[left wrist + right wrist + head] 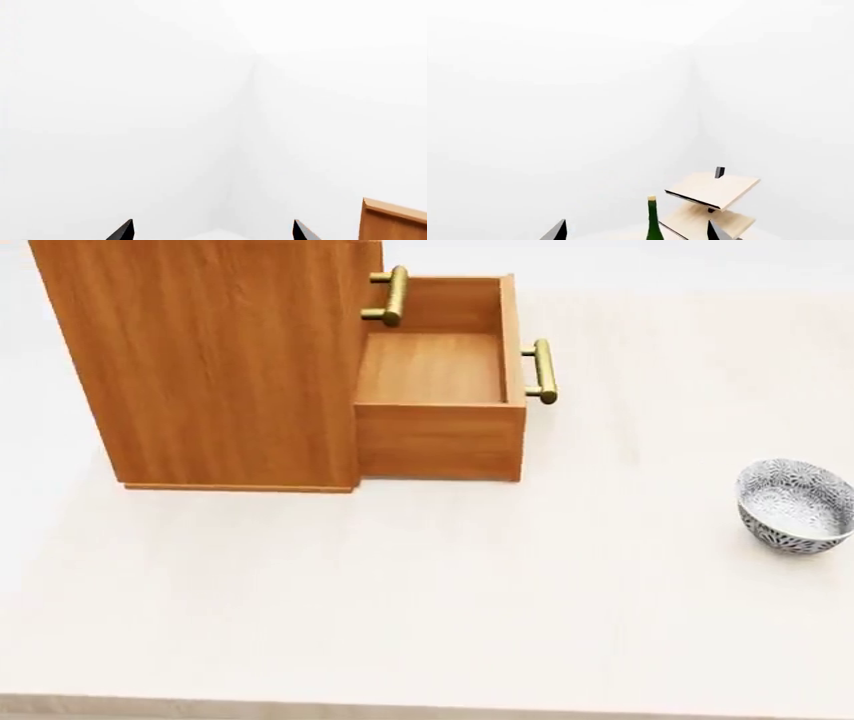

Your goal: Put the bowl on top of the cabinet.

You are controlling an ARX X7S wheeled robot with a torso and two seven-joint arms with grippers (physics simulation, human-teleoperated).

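Bright, even, diffuse light throughout; renders are sharp, without blur or edge distortion. Only faint soft shadows under the cabinet point(227, 360) and bowl point(797, 506). Wrist views wash out white.

Bare table point(400, 620) between bowl point(797, 506) and cabinet point(220, 360); open drawer point(441, 380) jutting toward the bowl's side.

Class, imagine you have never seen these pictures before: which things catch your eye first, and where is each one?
The tall brown cabinet dominates the head view's upper left, its bottom drawer pulled open and empty, with brass handles showing. Far off at the right edge of the pale table sits the small blue-patterned bowl, alone and upright. In the right wrist view, a green bottle stands beside a slanted pale wooden rack.
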